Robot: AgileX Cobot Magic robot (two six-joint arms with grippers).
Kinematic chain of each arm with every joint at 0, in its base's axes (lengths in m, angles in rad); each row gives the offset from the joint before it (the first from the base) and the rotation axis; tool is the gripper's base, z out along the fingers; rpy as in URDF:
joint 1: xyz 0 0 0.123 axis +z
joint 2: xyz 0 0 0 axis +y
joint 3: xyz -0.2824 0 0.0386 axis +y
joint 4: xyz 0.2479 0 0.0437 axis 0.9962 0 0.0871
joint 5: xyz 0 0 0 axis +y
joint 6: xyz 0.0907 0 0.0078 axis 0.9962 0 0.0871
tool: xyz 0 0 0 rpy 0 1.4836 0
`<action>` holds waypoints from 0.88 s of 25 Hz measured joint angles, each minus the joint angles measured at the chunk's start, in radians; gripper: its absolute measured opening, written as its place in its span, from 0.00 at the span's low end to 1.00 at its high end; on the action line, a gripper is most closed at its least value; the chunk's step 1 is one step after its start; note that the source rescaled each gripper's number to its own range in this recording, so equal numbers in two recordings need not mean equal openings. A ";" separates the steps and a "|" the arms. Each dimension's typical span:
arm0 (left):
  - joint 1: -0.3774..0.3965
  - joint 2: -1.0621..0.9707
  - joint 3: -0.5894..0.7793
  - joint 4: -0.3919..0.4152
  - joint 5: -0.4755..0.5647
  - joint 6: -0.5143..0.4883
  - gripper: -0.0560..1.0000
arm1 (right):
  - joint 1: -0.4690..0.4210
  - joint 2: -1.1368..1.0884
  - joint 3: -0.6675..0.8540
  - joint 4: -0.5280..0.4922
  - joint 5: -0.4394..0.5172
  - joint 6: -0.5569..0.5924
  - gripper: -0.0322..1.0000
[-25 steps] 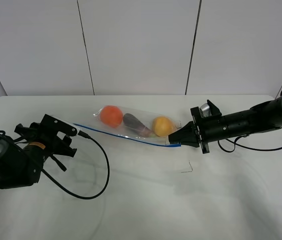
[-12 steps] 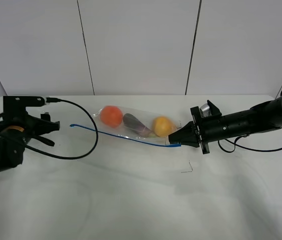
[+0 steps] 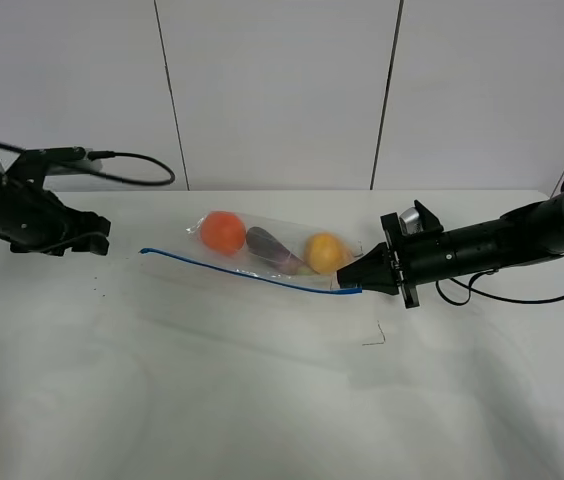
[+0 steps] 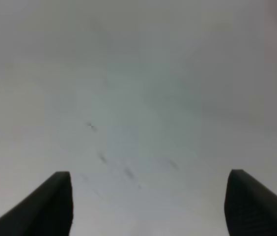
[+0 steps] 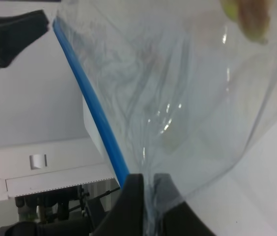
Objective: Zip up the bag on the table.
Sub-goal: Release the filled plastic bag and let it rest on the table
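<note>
Bag [image 3: 262,252]: on table [image 3: 262,400].
Right gripper [image 3: 345,283]: clamped on bag's corner.
Left gripper [image 4: 149,173]: spread wide, empty, well apart from bag.

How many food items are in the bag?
3: orange at the left end of the bag, eggplant in the middle, yellow fruit at the right end. Others may be hidden.

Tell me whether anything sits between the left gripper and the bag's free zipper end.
Nothing visible does. Only bare table lies between the open left gripper and the free zipper end of the bag. The right gripper pinches the opposite corner.
</note>
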 joint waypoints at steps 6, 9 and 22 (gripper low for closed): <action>0.000 0.000 -0.186 0.011 0.231 -0.073 0.95 | 0.000 0.000 0.000 0.000 0.000 0.000 0.03; 0.000 0.000 -0.218 0.062 0.313 -0.152 0.97 | 0.000 0.000 0.000 0.000 0.000 0.000 0.03; 0.000 0.000 -0.224 0.188 0.723 -0.318 0.97 | 0.000 0.000 0.000 0.000 0.000 0.000 0.03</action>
